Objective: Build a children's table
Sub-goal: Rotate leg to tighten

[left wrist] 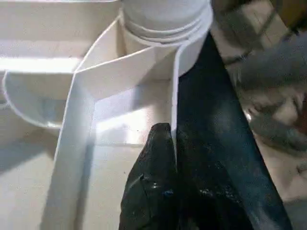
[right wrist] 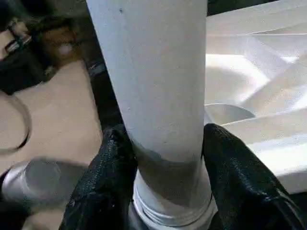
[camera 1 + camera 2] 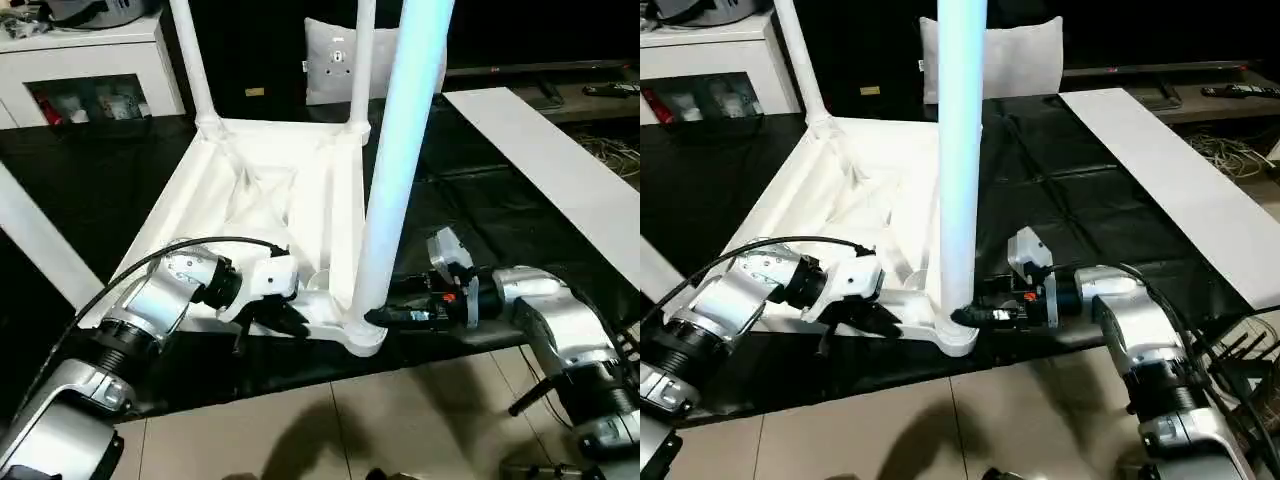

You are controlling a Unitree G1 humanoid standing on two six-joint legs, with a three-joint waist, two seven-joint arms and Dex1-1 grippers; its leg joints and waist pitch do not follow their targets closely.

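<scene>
At near corner, right gripper jaws clamp leg; left gripper jaws pinch tabletop rim.

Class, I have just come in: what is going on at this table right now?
A humanoid robot is putting legs on a white children's table that lies upside down on a black mat. The right gripper is closed round the base of the nearest leg, which stands upright in its corner socket. The left gripper is shut, pinching the table's thin near rim beside that corner. Two more legs stand in the far corners.
</scene>
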